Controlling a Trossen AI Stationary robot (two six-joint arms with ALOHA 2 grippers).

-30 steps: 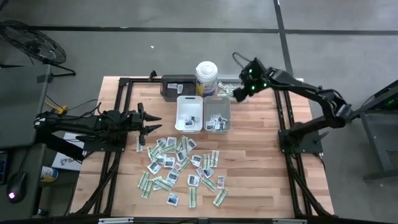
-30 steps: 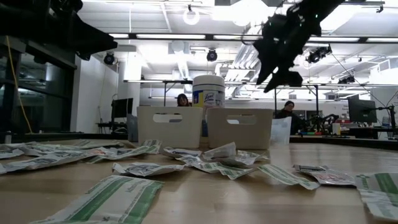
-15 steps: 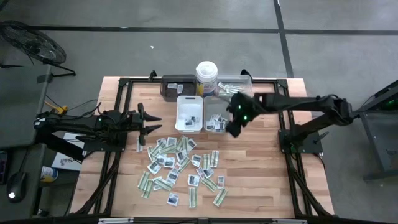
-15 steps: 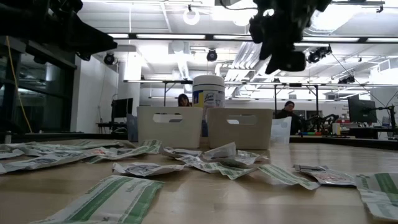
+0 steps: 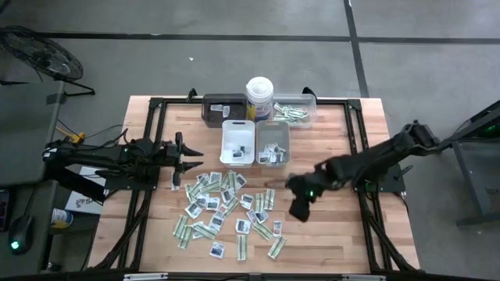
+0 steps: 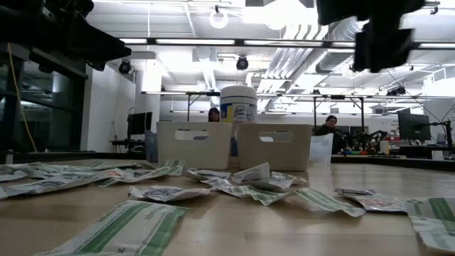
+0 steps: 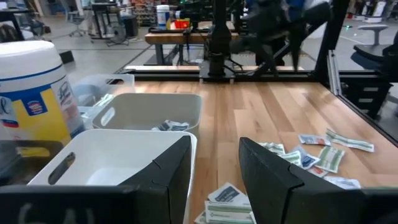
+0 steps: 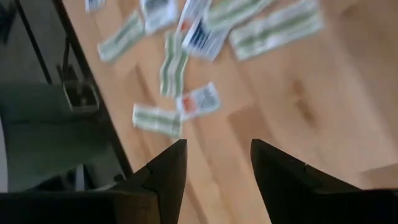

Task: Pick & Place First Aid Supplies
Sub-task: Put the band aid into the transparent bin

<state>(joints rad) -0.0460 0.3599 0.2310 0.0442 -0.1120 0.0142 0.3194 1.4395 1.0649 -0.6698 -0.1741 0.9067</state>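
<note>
packets: the first aid packets (image 5: 226,204) lie loose in a spread on the wooden table (image 5: 328,234), in front of the row of trays; white square sachets and narrow green-and-white strips are mixed together, some overlapping.
direction from hand: the right gripper (image 5: 298,204) hangs over bare wood just beside the spread's right edge; the packets lie toward the left arm's side from it, and the nearest ones are the strips and sachets at that edge.
long axis: the strips point every way, with no shared direction; my judgement is that the wrist must be turned to suit whichever strip is chosen.
nearer arm: the right gripper is closer to the right half of the spread; the left gripper (image 5: 190,158) sits beside the spread's upper left corner, near the white tray (image 5: 237,129).
right gripper state: fingers apart with nothing between them, as its wrist view shows over wood and scattered packets (image 8: 186,62).
left gripper state: fingers apart, empty, pointing level toward the trays (image 7: 161,118).
count, packets on table: too many and too overlapped for an exact count; roughly thirty or more.
count, trays: four, namely a dark one (image 5: 223,111), a clear one (image 5: 307,100), the white one and a grey one (image 5: 273,126); each shows a few packets inside.
count, canister: one, a white lidded tub (image 5: 259,97) standing between the dark and clear trays.
count, arms: two.
</note>
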